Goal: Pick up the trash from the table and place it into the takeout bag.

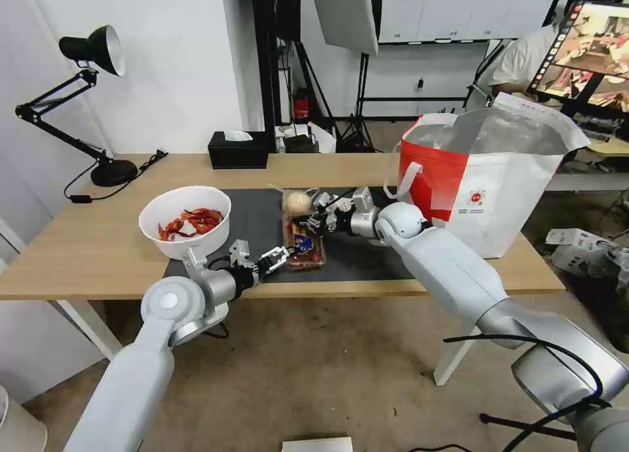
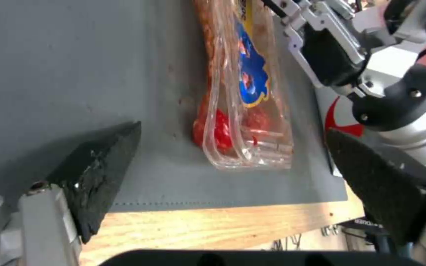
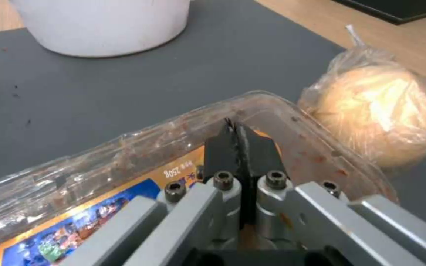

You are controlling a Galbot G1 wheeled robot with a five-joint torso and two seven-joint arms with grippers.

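**Right wrist view: fingers closed on the tray rim**

You see the clear hinged plastic tray with a blue-and-yellow label lying on the dark grey mat, with the right gripper pinched shut on its curved far rim. Just beside that corner sits the clear bag with a beige ball, and the white bowl stands farther off on the mat.

From the head camera, your left gripper hovers at the tray's near end, by the light-wood table's front edge. Its wrist camera shows both black pads spread wide, holding nothing, with red tomatoes inside the tray ahead.

The red-and-white takeout bag stands open on the table's right end, behind the right arm.
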